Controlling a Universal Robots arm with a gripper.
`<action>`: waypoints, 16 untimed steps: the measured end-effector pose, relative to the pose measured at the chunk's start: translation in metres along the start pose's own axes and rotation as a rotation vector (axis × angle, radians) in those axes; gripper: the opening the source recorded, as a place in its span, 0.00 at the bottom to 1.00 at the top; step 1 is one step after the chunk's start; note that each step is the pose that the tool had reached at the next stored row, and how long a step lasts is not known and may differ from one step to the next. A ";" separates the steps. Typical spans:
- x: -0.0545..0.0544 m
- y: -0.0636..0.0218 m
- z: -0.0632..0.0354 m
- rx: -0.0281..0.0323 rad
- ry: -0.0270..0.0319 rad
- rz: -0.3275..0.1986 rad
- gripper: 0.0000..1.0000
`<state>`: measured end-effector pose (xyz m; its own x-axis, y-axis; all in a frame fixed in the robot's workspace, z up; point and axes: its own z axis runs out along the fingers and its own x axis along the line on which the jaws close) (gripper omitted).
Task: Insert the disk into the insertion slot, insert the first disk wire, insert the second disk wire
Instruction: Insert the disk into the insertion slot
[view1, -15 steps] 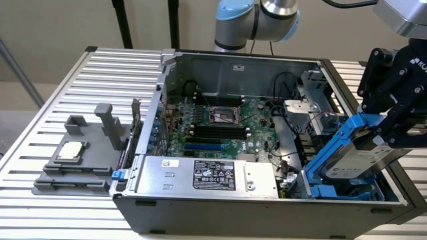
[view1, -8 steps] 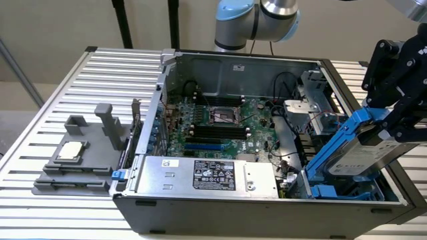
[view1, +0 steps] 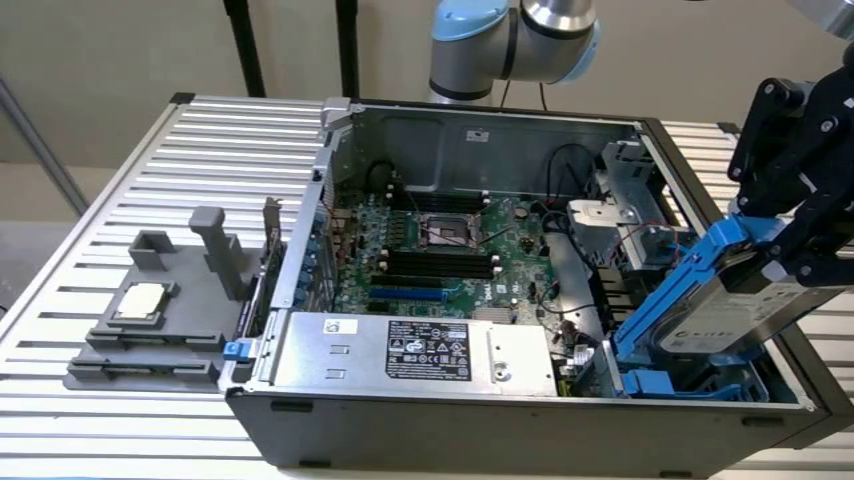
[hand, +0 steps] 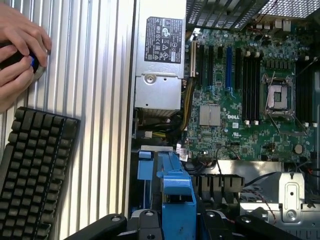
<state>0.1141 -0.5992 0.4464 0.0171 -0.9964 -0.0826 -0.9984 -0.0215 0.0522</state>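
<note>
Gripped at its upper end by 1 tool (view1: 798, 262), closed on it: 1 disk (view1: 727, 315) in a blue carrier. Tilted, lower end down by 1 slot (view1: 663, 383) in the case corner on the exterior view's right. Near the slot, 1 power supply (view1: 414, 350). On the desk (view1: 120, 180): 1 grey fixture (view1: 158, 320), 1 keyboard (hand: 35, 175), 2 hands (hand: 22, 35) of a person.

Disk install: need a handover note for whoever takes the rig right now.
Gripper: shut on the disk, which it holds tilted.
Disk: lower end over the insertion slot, in the corner of the case on the exterior view's right; not seated.
Done: disk picked up and brought to the slot.
Left: seating the disk, and both wire insertions.
</note>
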 end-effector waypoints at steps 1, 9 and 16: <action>0.000 0.0000 -0.0001 0.0000 0.0009 0.000 0.32; 0.002 0.0000 0.0008 -0.0004 0.0049 -0.004 0.32; 0.002 -0.0003 0.0052 -0.0010 0.0055 -0.012 0.32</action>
<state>0.1141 -0.6009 0.4410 0.0291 -0.9965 -0.0778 -0.9981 -0.0333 0.0522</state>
